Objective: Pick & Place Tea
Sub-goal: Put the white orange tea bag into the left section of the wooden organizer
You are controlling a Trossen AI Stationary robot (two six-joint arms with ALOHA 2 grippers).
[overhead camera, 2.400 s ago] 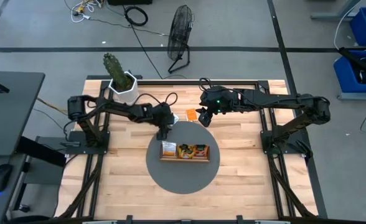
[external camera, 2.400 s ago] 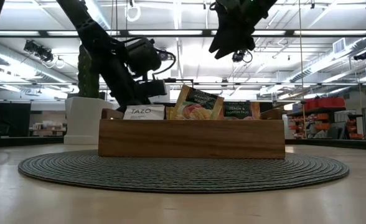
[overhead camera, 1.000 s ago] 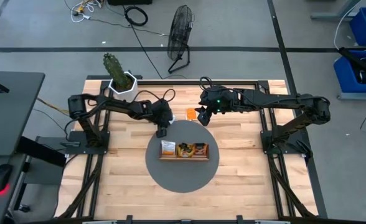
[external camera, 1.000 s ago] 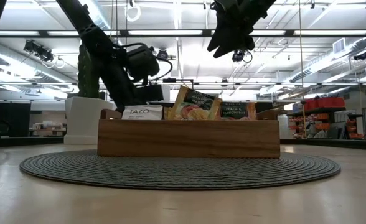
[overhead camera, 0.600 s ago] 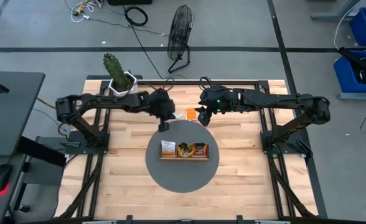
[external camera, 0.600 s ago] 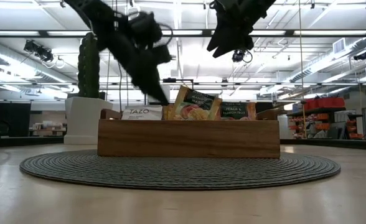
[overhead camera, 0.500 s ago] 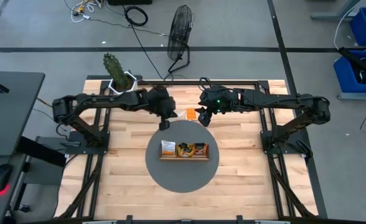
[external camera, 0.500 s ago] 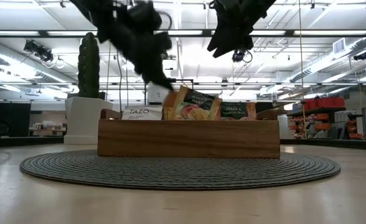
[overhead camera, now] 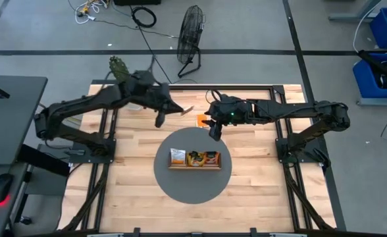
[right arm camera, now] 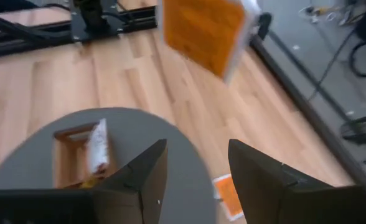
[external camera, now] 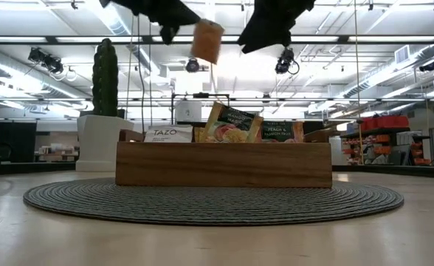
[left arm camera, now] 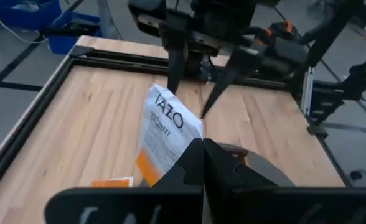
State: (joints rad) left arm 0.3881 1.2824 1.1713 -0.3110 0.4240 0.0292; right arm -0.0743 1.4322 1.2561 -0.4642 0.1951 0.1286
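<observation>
Our left gripper (left arm camera: 203, 163) pinches a sachet (left arm camera: 165, 137) aloft near the table's (overhead camera: 259, 197) far edge; our right gripper (right arm camera: 195, 163) hovers nearby, fingers spread.

- Two arms, each with one gripper: left gripper (overhead camera: 159, 120), right gripper (overhead camera: 214, 131).
- One wooden tray (overhead camera: 195, 166).
- One round mat (overhead camera: 180, 187).
- Five tea sachets seen: three standing in the tray (external camera: 230, 123), one held aloft (external camera: 206, 41), one orange (overhead camera: 202, 120) on the worktop.
- One potted cactus (external camera: 105, 77).

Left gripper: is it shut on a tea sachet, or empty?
Shut on one: the left gripper pinches a white-and-orange Tazo sachet by its corner, held high beyond the wooden tray, towards the table's far edge.
</observation>
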